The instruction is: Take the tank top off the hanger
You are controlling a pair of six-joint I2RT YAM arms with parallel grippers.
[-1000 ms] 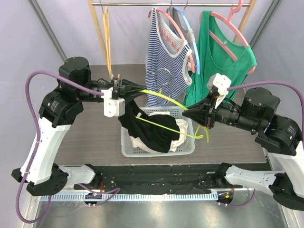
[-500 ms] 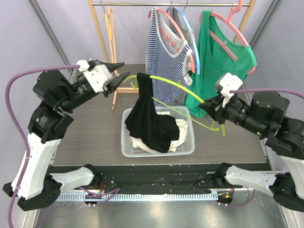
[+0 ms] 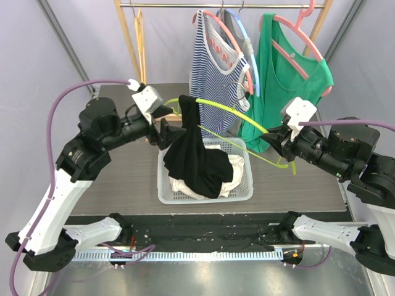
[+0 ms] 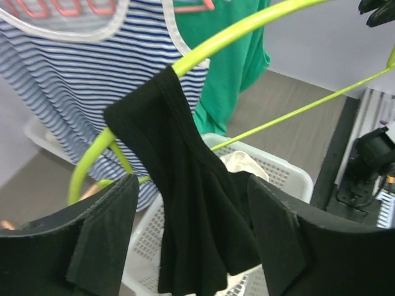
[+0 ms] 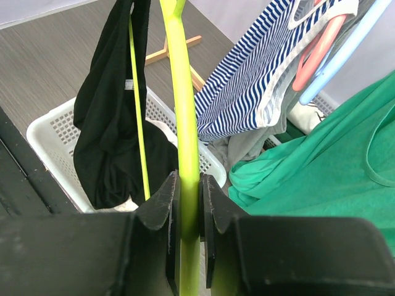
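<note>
**One strap left, and the left tool is back for it**

Our right tool (image 5: 185, 185) is clamped on the right arm of the lime hanger (image 3: 229, 112) and holds it out above the basket (image 3: 244, 192). The black top (image 3: 196, 157) is half off. It hangs bunched from the hanger's left end by what looks like a single strap, and its body drapes down into the basket onto the pale laundry there.

A second ago the left tool (image 3: 173, 122) sat at the top of the cloth and appeared to grip it. Half a second ago it had let go and swung up and to the left, clear of the top, while the right arm shifted the hanger to the right. Now the left tool has come back in with its jaws apart. In its wrist view one finger stands on each side of the hanging strap, just under the hanger's end. We cannot tell whether either finger touches the cloth.

We judge that the first pull cleared most of the garment and this is the approach for a second grip. The jaws need to close on the strap and draw it leftward off the tip while the right tool holds firm. The curled hanger end could snag the strap.
</note>
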